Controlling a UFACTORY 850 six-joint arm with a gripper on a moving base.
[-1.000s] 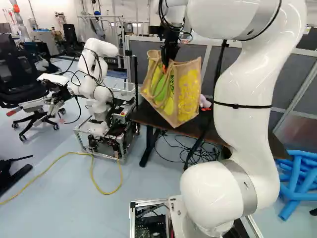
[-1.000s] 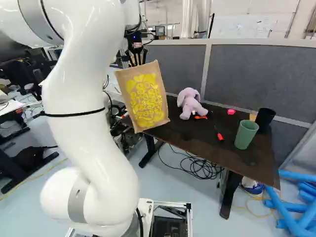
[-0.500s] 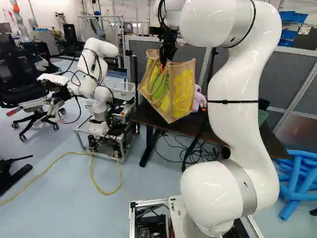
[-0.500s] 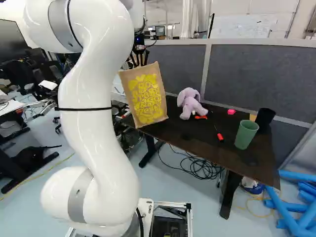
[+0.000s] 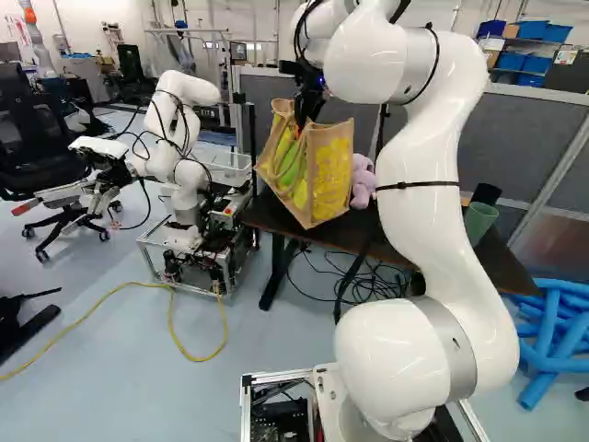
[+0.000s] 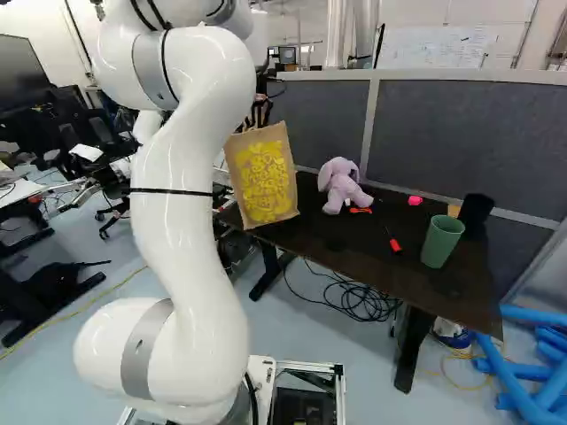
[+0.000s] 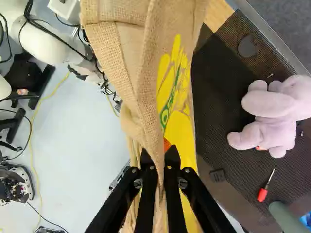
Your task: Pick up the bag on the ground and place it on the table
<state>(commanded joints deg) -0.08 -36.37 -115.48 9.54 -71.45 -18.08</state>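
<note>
One bag hangs from my gripper in the left base view, right of another robot. In my right base view, it overlaps the left end of the table; I can't tell whether they touch. In my wrist view, both fingers pinch its cloth.

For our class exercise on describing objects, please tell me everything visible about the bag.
The bag is boxy, of coarse tan cloth like burlap, printed in yellow with some green. It is held mouth up, slightly tilted, its cloth pinched at the top between the two fingers of the gripper. It is at one end of the dark table; whether its bottom touches, I cannot tell.
</note>
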